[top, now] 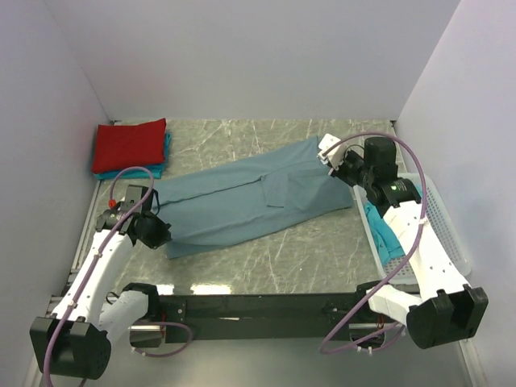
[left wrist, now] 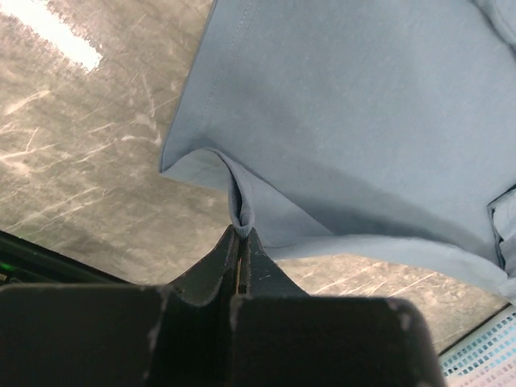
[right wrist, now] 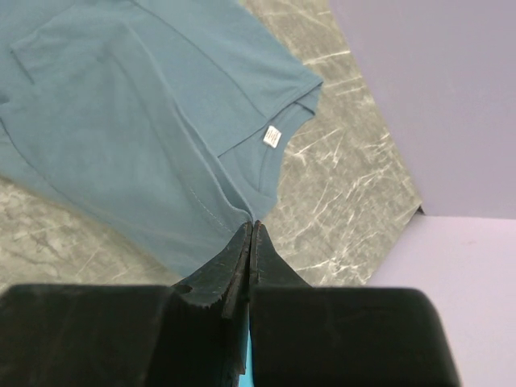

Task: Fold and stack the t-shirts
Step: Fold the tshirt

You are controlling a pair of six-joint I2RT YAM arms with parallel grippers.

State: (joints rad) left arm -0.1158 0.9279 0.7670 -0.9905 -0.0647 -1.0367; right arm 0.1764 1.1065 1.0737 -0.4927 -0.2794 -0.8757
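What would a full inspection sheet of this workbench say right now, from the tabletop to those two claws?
Surface: grey marbled table, scuffed, with glare spots.
Job's things: slate-blue shirt stretched across the middle; red shirt folded on a folded turquoise shirt at the far left corner; teal cloth in the basket.
Clutter: white perforated basket at the right edge.
Claws: left claw shut on the slate-blue shirt's edge; right claw shut on its other end, near the neck label.
Cables: purple cables loop along both arms.
Surroundings: plain pale walls on three sides.
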